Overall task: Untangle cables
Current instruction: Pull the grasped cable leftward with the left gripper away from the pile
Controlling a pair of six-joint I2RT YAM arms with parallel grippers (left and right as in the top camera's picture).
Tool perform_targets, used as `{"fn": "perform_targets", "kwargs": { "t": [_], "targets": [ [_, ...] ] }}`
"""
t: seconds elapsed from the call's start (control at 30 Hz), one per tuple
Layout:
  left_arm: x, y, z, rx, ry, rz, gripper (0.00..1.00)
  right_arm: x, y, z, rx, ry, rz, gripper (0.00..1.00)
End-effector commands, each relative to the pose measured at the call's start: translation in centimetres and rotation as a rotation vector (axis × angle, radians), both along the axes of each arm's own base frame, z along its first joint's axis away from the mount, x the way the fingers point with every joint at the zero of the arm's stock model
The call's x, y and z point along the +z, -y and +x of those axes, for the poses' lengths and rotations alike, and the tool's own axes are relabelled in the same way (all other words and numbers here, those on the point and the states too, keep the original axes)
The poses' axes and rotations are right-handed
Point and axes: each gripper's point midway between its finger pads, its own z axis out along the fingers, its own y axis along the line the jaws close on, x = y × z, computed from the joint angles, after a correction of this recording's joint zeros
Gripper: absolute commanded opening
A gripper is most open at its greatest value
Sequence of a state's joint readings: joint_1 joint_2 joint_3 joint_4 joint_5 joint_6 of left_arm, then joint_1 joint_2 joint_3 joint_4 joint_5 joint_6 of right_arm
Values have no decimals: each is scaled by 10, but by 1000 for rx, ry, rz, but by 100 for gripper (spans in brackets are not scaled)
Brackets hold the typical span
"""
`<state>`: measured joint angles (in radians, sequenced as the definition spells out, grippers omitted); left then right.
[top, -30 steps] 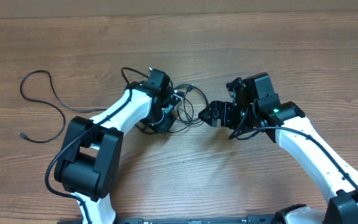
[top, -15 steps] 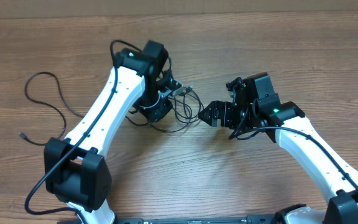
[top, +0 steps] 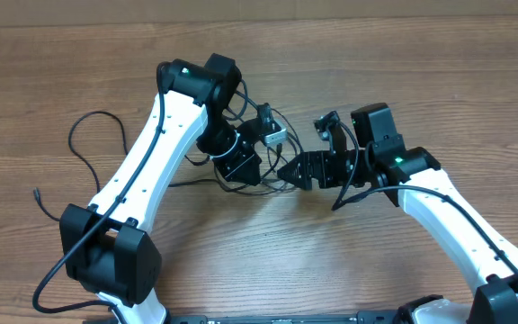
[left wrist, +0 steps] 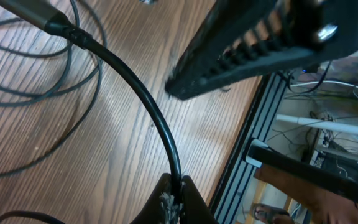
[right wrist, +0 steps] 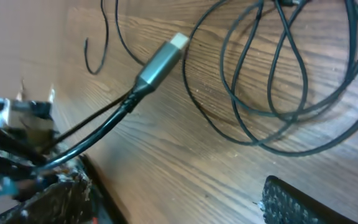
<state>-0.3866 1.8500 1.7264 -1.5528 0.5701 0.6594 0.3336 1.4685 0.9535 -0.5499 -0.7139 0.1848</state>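
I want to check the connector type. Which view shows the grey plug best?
The right wrist view: the grey plug is large and sharp, its pale tip visible. The left wrist view crops it at the top edge; overhead shows it tiny, without detail.

We see a table (top: 376, 54) of warm brown wood, with darker grain running through it in long fine streaks. The cables (left wrist: 148, 106) are glossy black. The thinner loops look dark grey against the wood. One plug (right wrist: 160, 59) has a matte grey sleeve and a pale silvery tip. The left arm (top: 151, 153) is white with black joints. The right arm (top: 448, 211), across from the left arm, has the same colouring. Each arm carries a small green light (top: 401, 163). The left gripper (left wrist: 173, 199) is dark, and the right gripper (top: 283, 169) is black, its pad (right wrist: 291, 202) patterned with fine ribs.
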Motion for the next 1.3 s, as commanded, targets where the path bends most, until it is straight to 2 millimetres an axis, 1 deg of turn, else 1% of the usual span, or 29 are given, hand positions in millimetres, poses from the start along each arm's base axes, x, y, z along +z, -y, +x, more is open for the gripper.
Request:
{"fn": "perform_targets", "kwargs": {
  "t": [0.0, 0.07, 0.1, 0.17, 0.23, 0.27, 0.33, 0.4, 0.43, 0.5, 0.6, 0.67, 0.8, 0.9, 1.0, 1.07, 1.1, 1.13, 1.17, 1.2, 1.23, 1.27],
  "targets": [
    [14, 7, 1, -39, 44, -63, 4, -3, -6, -2, 99, 114, -45, 88],
    [9, -2, 7, -18, 61, -13, 4, -4, -8, -4, 109, 123, -55, 87],
    [5, -10, 14, 28, 68, 40, 4, -6, -7, -2, 101, 126, -71, 87],
    [-8, -38, 41, 234, 104, 217, 4, -14, 3, 5, 34, 110, -137, 87],
    [-13, -65, 62, 416, 139, 341, 4, -19, 10, 9, -17, 96, -179, 87],
    [-15, -82, 73, 522, 153, 401, 4, -22, 14, 11, -39, 89, -198, 87],
    [-16, -111, 86, 698, 156, 471, 4, -23, 15, 9, -41, 81, -208, 88],
    [-16, -139, 94, 855, 131, 502, 4, -24, 16, 8, -40, 74, -212, 88],
    [-16, -150, 97, 911, 116, 504, 4, -25, 16, 7, -40, 71, -213, 88],
    [-16, -180, 101, 1061, 73, 513, 4, -25, 17, 7, -39, 67, -215, 88],
    [-16, -224, 100, 1257, 10, 524, 4, -26, 17, 6, -39, 63, -216, 88],
    [-16, -251, 96, 1346, -25, 534, 4, -26, 17, 6, -38, 61, -217, 88],
    [-17, -304, 79, 1493, -83, 564, 4, -26, 17, 6, -38, 61, -217, 88],
    [-17, -344, 64, 1612, -101, 624, 4, -26, 17, 6, -38, 61, -217, 88],
    [-17, -375, 49, 1700, -109, 685, 4, -26, 17, 6, -38, 61, -217, 88],
    [-17, -392, 37, 1755, -135, 695, 5, -26, 17, 5, -38, 60, -217, 88],
    [-17, -395, 35, 1768, -142, 696, 7, -26, 17, 5, -39, 60, -217, 88],
    [-17, -399, 32, 1778, -148, 697, 15, -26, 17, 6, -39, 61, -217, 88],
    [-17, -402, 30, 1788, -153, 697, 30, -26, 17, 5, -38, 60, -217, 88],
    [-17, -404, 28, 1795, -155, 698, 59, -26, 17, 5, -38, 61, -217, 88],
    [-17, -405, 28, 1802, -158, 697, 100, -26, 17, 5, -38, 61, -217, 88],
    [-17, -405, 27, 1808, -160, 695, 100, -26, 17, 5, -38, 61, -217, 88]
  ]
}}
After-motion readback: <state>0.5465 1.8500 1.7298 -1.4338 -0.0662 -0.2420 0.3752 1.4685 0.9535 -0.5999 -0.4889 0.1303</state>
